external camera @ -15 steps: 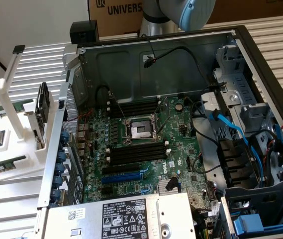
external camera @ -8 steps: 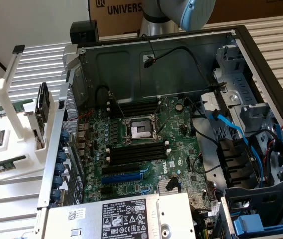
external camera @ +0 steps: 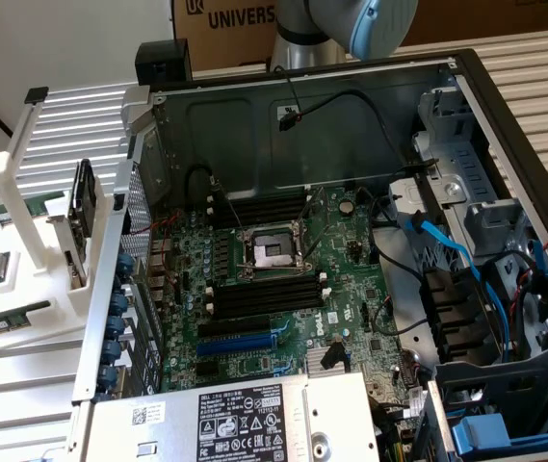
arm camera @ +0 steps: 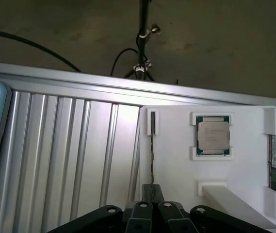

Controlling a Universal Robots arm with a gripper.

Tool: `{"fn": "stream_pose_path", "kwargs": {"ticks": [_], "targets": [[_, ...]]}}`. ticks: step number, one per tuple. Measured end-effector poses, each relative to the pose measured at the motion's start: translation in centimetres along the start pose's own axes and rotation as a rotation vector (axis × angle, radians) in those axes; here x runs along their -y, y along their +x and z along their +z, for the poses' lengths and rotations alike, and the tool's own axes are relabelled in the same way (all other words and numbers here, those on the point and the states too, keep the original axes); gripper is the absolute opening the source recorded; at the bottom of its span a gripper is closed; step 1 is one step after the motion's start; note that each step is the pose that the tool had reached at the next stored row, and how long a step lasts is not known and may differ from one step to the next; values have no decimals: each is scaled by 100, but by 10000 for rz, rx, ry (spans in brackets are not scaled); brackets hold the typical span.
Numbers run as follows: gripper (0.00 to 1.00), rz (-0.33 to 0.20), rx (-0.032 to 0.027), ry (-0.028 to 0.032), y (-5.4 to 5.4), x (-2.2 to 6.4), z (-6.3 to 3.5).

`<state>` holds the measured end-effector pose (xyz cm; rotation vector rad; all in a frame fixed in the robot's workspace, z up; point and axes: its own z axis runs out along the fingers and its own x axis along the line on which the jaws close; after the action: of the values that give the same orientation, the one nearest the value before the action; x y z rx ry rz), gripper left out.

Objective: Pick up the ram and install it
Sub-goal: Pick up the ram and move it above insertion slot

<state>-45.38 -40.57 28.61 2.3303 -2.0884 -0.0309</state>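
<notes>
Observed gripper (arm camera: 152, 190) at bottom centre of the wrist view: black fingers pressed together tip to tip, nothing seen pinched between them.

Noted a thin dark strip (arm camera: 152, 150), seen edge-on, running from a slot in the white fixture (arm camera: 171, 160) down to the fingertips. Cannot tell whether strip and fingers touch.

Recorded square silver processor chip (arm camera: 214, 135) seated in its pocket, right of centre on the fixture. Recorded a green board (arm camera: 274, 155) lying along the fixture's right edge. Found the fixture resting on a ribbed metal table (arm camera: 70, 155).

Located the ram (external camera: 6, 323) at lower left of the exterior view: a long green stick with a white label, held in the white fixture just below the processor chip. Placed it outside the open computer case (external camera: 466, 72) and well apart from the motherboard (external camera: 283, 327), so not yet installed. Logged a second green stick (external camera: 40, 200) higher on the same fixture, above the chip.

Inspected the motherboard at frame centre. Found the processor socket (external camera: 269, 252) between two banks of long black memory slots, the nearer bank (external camera: 264, 294) just below it and the farther bank (external camera: 259, 207) just above. Saw blue cables (external camera: 447, 245) at centre right and a labelled power supply (external camera: 245, 419) at bottom centre.

Sighted a grey and light-blue robot arm joint (external camera: 351, 24) at top centre, above the rear wall of the case, with a cardboard box (external camera: 225, 19) behind it.
</notes>
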Motion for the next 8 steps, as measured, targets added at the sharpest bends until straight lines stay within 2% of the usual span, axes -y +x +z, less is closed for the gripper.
{"fn": "stream_pose_path", "kwargs": {"ticks": [8], "targets": [[10, -65, -1, 0, 14, 32, 146]]}}
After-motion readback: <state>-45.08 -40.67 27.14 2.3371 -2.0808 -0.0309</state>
